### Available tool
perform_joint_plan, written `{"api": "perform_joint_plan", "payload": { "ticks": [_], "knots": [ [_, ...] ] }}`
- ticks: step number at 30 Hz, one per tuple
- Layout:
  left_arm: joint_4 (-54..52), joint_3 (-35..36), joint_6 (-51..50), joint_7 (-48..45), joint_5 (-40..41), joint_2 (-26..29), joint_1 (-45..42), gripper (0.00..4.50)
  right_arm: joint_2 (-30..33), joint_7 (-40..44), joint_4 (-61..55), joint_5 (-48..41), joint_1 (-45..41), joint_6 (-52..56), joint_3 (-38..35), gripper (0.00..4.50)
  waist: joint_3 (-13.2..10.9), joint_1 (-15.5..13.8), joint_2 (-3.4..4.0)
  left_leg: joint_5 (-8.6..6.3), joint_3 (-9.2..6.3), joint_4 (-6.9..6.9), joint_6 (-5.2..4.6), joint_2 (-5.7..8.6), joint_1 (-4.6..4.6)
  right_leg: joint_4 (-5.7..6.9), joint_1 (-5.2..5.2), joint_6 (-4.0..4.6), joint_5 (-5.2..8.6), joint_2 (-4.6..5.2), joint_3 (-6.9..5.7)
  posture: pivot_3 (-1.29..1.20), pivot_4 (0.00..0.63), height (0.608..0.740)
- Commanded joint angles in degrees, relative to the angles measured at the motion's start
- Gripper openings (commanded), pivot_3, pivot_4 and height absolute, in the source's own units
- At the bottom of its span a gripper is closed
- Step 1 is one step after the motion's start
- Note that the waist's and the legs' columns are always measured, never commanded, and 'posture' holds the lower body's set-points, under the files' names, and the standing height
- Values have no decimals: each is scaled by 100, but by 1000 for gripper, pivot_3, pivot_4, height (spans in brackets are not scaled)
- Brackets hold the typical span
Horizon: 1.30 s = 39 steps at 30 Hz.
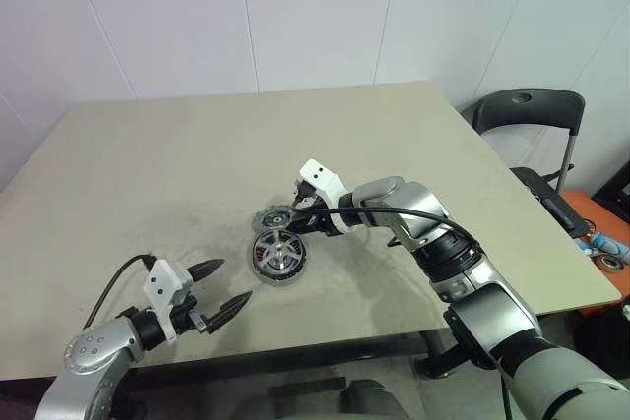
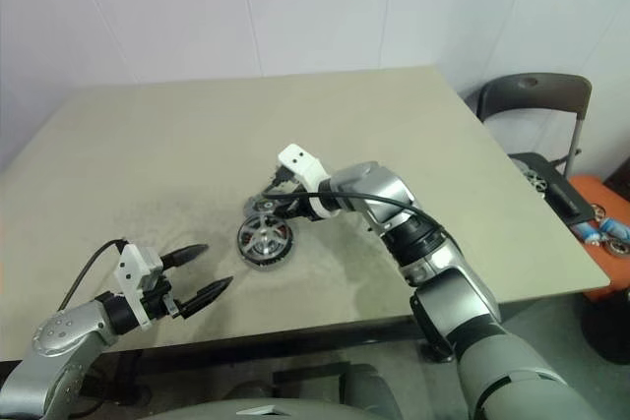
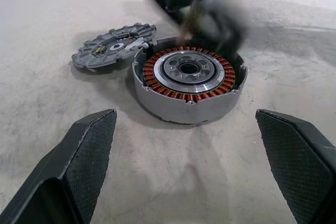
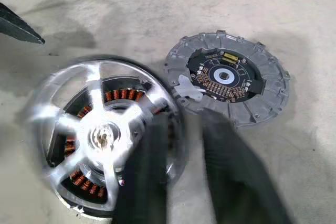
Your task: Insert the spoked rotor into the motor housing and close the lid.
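Head eyes look down over the table [image 1: 197,154]; both wrist cameras sit close, sharing the housing [image 3: 189,85] beyond their jaws.

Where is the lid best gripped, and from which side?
Probably by the notched rim, from above, on the side away from the motor housing: the lid lies tilted, and its other edge sits propped on the housing's rim.

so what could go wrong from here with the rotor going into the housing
1. The spoked rotor looks blurred and off-centre over the motor housing; it may seat tilted or jam on the copper windings.
2. The right gripper is very close to the rotor's rim; pulling away could drag or tip it.
3. The lid lies right beside the housing, so a slipping rotor or the fingers could knock it.
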<state>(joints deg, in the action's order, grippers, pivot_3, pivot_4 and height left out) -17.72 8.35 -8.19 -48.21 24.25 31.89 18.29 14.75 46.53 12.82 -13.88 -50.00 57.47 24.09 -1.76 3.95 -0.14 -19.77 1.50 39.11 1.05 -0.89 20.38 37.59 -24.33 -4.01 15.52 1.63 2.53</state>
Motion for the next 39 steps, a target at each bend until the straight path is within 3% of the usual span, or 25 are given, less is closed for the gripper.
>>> {"api": "perform_joint_plan", "payload": {
  "ticks": [1, 6, 8, 14, 22, 26, 36, 39],
  "knots": [
    [-190, -8, 43, 29, 4, -2, -53, 4500, -14, 55, -132, 10, -100, -83, -44, 2365, 0, 0, 0, 0, 0, 0, 0, 0, 0, 0, 0, 0, 0, 0, 0, 0, 0, 740],
    [-191, -28, 59, 44, -1, -11, -47, 4500, -16, 96, -197, -50, -133, -43, -143, 4033, 0, 0, 0, 0, 0, 0, 0, 0, 0, 0, 0, 0, 0, 0, 0, 0, 0, 740],
    [-198, -31, 62, 51, 1, -11, -34, 4500, -8, 147, -280, -152, -176, 26, -264, 4491, 0, -1, 0, 0, 0, 0, 0, 0, 0, 0, 0, 0, 0, 0, 0, 0, 0, 740],
    [-171, -21, 71, 51, 3, 2, -50, 4500, 31, 325, -464, -486, -255, 20, -698, 4491, 0, -2, 0, 0, 0, 0, 0, 0, 0, 0, 0, 0, 0, 0, 0, 0, 0, 740],
    [-113, -26, 85, 28, -6, 8, -103, 4500, 167, 563, -622, -461, -28, -506, -590, 4491, 1, -2, -1, 0, 0, 0, 0, 0, 0, 0, 0, 0, 0, -1, 0, 0, 0, 740],
    [-106, -25, 88, 31, -17, 7, -111, 4500, 188, 684, -710, -426, 83, -682, -423, 3599, 1, -1, -1, 0, 0, 0, 0, 0, 0, 0, 0, 0, 0, -1, 0, 0, 0, 740],
    [-134, -9, 93, 46, -14, 4, -69, 4500, 145, 889, -653, -328, 228, -1169, -154, 74, 1, -4, -1, 0, 0, 1, 0, 0, -1, 1, 0, 0, 0, -1, 0, 0, 0, 740],
    [-138, 1, 98, 39, -12, 11, -52, 4500, 78, 914, -527, -251, 267, -1327, -77, 29, 1, -1, -1, 0, 0, 1, 0, 0, -1, 2, 0, 0, 0, -1, 0, 0, 0, 740]
  ]
}}
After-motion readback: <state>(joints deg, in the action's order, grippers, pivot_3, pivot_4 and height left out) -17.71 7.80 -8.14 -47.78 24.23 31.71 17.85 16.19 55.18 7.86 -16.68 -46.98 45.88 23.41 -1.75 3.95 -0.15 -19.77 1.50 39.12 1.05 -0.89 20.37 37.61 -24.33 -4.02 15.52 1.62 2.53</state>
